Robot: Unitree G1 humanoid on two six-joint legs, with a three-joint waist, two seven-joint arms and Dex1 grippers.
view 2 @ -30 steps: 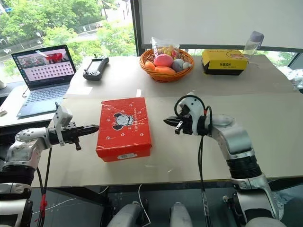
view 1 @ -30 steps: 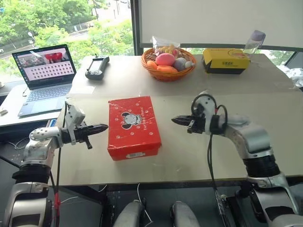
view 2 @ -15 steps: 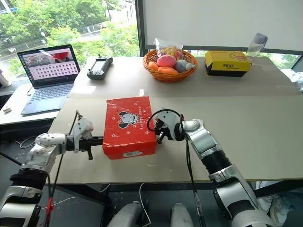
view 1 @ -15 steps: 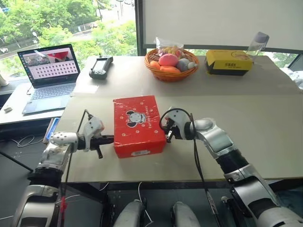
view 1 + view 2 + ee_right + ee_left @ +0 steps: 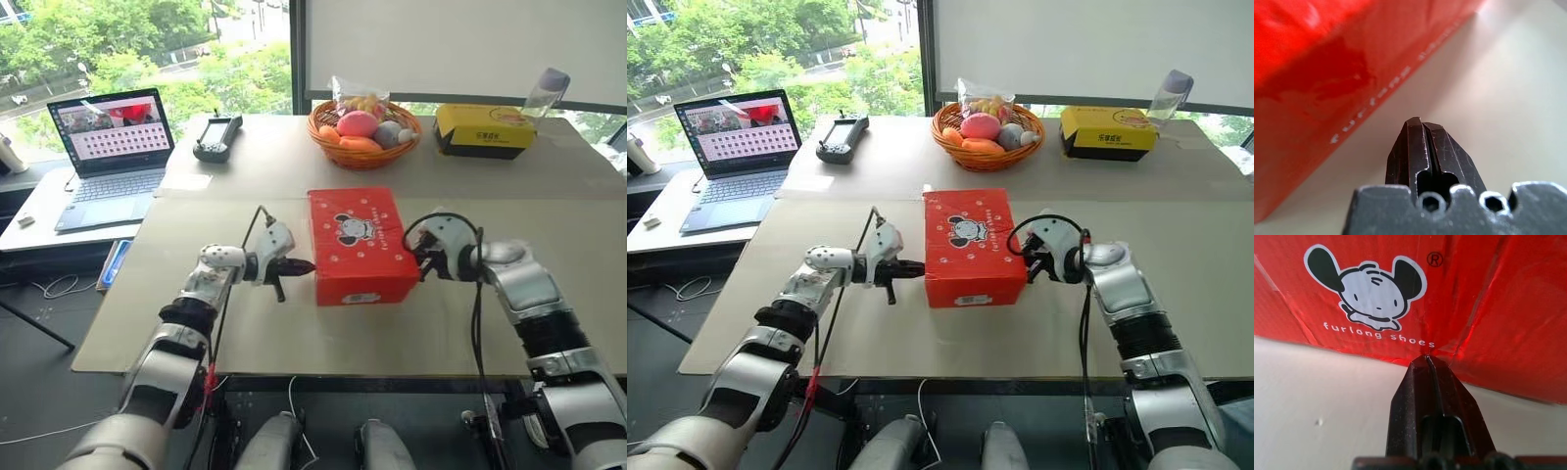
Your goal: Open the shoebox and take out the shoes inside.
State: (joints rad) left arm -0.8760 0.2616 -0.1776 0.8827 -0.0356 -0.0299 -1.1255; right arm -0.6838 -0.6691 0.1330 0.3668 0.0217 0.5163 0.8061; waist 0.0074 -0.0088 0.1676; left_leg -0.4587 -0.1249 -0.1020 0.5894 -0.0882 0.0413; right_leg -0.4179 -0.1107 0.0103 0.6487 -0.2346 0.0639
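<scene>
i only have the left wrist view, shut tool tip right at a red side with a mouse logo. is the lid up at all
Observer: No. In the head views the shoebox has its lid lying flat and closed, and no shoes can be seen.
Operator: where's the right tool
Observer: The right tool is low at the opposite, right side of the box, with its fingers shut. I cannot tell whether it touches.
Operator: whats nearest the box
Observer: A fruit basket and a yellow box, both farther back toward the window.
</scene>
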